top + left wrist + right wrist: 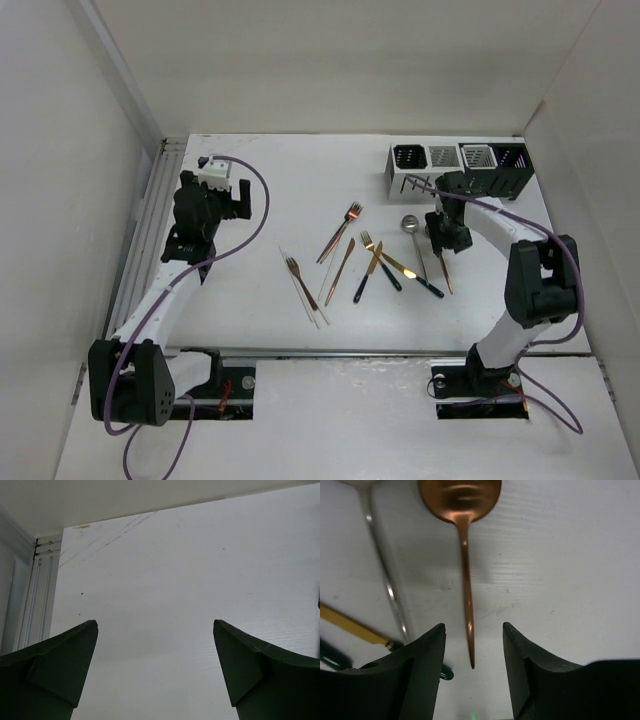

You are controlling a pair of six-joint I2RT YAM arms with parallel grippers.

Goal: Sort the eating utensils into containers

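- Jaws of right gripper (pixel 473 627) part-spread astride copper spoon (pixel 465 565) handle, not touching it.
- Left gripper (pixel 155 625): jaws wide, empty.
- Spoon judged light, stiff, slick; pinch thin handle squarely, low.

- The white tabletop (pixel 270 200) is flat, with faint scuff lines near its far left corner.
- The containers (pixel 456 166) stand in a joined row at the far right. From left to right they are black, white, white, black.
- A copper fork (pixel 342 232) lies mid-table with a copper knife (pixel 340 271) just beside it.
- A second fork (pixel 296 272) lies to their left, close to thin white handles (pixel 312 300).
- A gold fork (pixel 370 245) and a gold knife (pixel 368 272), both black-handled, cross each other.
- A third gold piece (pixel 412 273) with a black handle lies just to their right.
- A silver spoon (pixel 410 223) and a copper spoon (pixel 464 570) lie side by side, apart.
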